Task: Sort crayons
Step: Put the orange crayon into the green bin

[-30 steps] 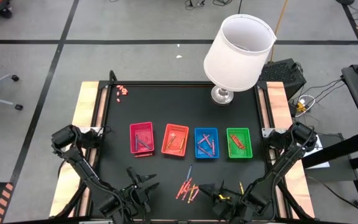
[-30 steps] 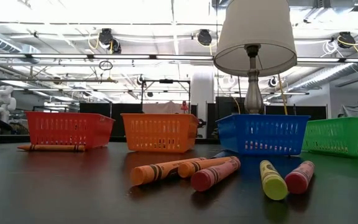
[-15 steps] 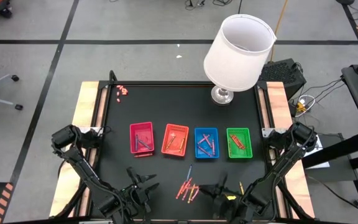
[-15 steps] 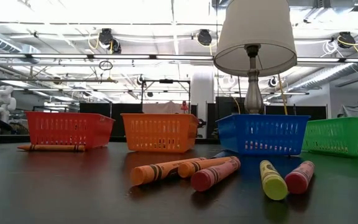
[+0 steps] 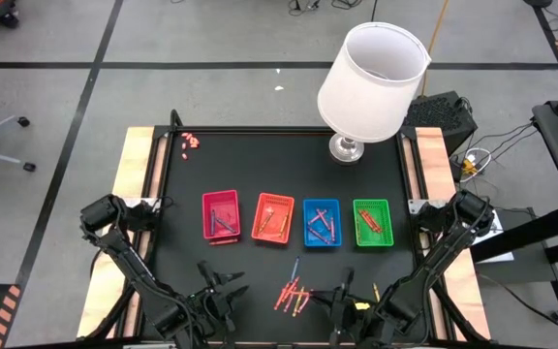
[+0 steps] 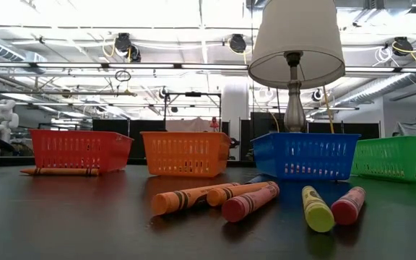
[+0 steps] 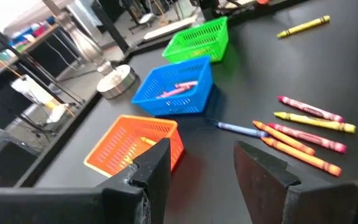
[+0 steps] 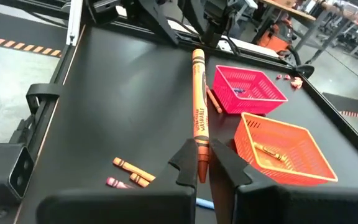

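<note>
High view shows us four trays in a row mid-frame on the black worktop [image 5: 260,165]: pink tray [image 5: 220,213], orange tray [image 5: 273,217], blue tray [image 5: 322,222], green tray [image 5: 372,222], each holding crayons. Loose crayons [image 5: 293,294] lie in a small heap at lower centre. Our right claw [image 5: 342,296] sits just right of that heap, clamped on an orange crayon [image 8: 197,121] that stands out past its fingers in the right wrist view. Our left claw [image 5: 217,291] waits at lower left, fingers parted and holding nothing. A white lamp [image 5: 371,82] stands at upper right.
</note>
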`<state>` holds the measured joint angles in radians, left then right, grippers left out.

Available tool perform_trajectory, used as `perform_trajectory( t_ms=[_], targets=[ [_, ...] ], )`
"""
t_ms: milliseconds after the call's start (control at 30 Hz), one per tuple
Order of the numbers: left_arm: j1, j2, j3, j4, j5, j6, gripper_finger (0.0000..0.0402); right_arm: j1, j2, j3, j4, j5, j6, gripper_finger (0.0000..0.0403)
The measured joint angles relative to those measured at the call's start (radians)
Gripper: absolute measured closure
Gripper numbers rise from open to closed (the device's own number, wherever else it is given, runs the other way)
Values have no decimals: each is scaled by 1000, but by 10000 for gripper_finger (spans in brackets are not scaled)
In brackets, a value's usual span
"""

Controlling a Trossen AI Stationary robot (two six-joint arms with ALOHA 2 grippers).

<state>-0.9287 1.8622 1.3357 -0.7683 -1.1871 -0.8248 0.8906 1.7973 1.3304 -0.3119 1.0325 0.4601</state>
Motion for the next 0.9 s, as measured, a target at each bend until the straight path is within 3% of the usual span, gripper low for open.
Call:
perform_trajectory(
  t_ms=[267,500,667,900],
  targets=[
    [0,0,0,2,88,-7,229,0,0,0,-36,1,94,397],
    [-14,0,0,-25,110,-15,229,-14,-16,0,-247,11,259,397],
    [-25,0,0,-128,140,-149,229,-15,-43,0,-498,-3,515,397],
    [-50,0,0,-234,167,-296,229,-19,-63,0,-1013,-215,1043,397]
  ],
)
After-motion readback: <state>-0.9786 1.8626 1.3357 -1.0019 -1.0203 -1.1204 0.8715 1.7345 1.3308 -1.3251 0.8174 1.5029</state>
